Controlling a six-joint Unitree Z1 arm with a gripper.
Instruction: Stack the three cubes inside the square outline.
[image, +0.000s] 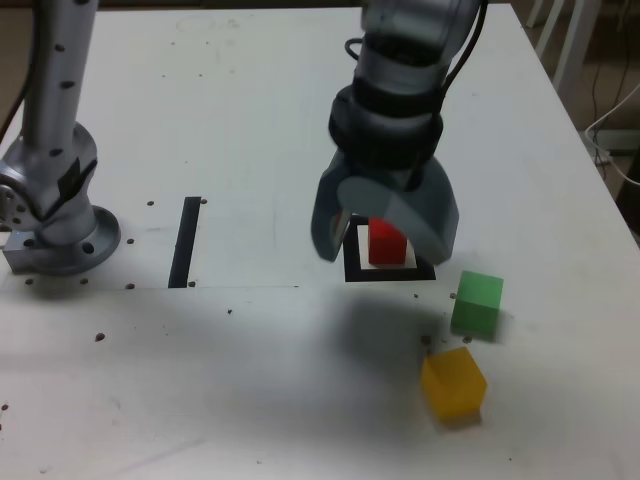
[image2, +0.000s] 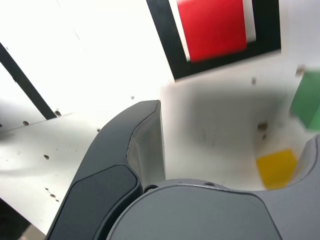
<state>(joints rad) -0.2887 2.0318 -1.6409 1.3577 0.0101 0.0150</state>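
The gripper (image: 382, 243) hung above the table (image: 250, 400) with its jaws spread wide, nothing between them; the red cube (image: 386, 243) sat inside the square outline (image: 390, 274); the green cube (image: 477, 303) and yellow cube (image: 454, 384) lay outside it, near each other toward the exterior view's right.
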